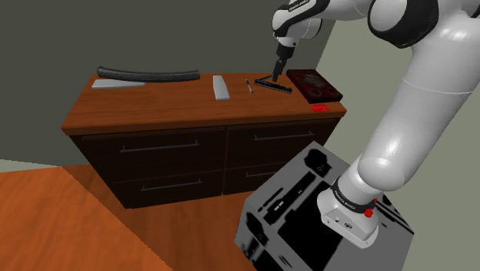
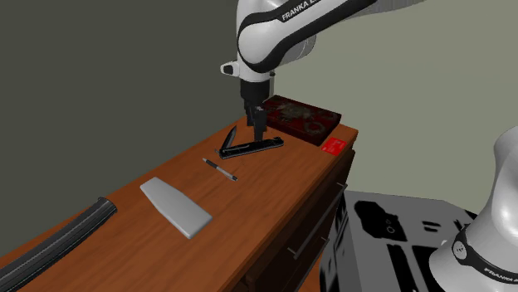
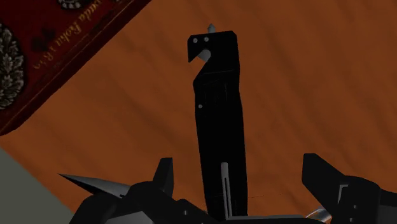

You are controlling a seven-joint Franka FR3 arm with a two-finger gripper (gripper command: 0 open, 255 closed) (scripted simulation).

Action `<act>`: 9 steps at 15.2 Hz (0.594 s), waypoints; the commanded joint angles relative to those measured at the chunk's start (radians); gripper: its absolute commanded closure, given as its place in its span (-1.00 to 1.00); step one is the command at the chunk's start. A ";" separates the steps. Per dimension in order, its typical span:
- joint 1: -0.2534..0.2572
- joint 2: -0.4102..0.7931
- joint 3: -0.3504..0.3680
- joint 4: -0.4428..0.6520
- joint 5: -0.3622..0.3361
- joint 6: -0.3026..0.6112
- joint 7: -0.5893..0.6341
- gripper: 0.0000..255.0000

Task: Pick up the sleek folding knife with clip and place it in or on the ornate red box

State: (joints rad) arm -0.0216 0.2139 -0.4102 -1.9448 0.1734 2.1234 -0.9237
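We see the black folding knife [image 3: 219, 127] lying flat on the wooden dresser [image 1: 154, 108], just beside the red box [image 1: 314, 85]. The arm points steeply down; its gripper [image 2: 259, 131] stands wide, fingers straddling the handle, untouched.

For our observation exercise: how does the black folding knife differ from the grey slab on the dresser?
The folding knife is black; the slab is plain grey. The knife is narrow, its blade swung out; the slab is broader, one flat piece. The knife lies beside the red box; the slab lies farther off. Both rest on the dresser top.
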 commanded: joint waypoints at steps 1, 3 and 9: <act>-0.009 0.042 0.006 0.020 0.022 0.012 -0.028 -1.00; -0.010 0.054 0.009 0.009 0.030 0.035 -0.033 -1.00; -0.013 0.086 0.017 -0.015 0.050 0.087 -0.046 -1.00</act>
State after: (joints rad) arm -0.0354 0.2986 -0.3937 -1.9568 0.2222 2.2060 -0.9694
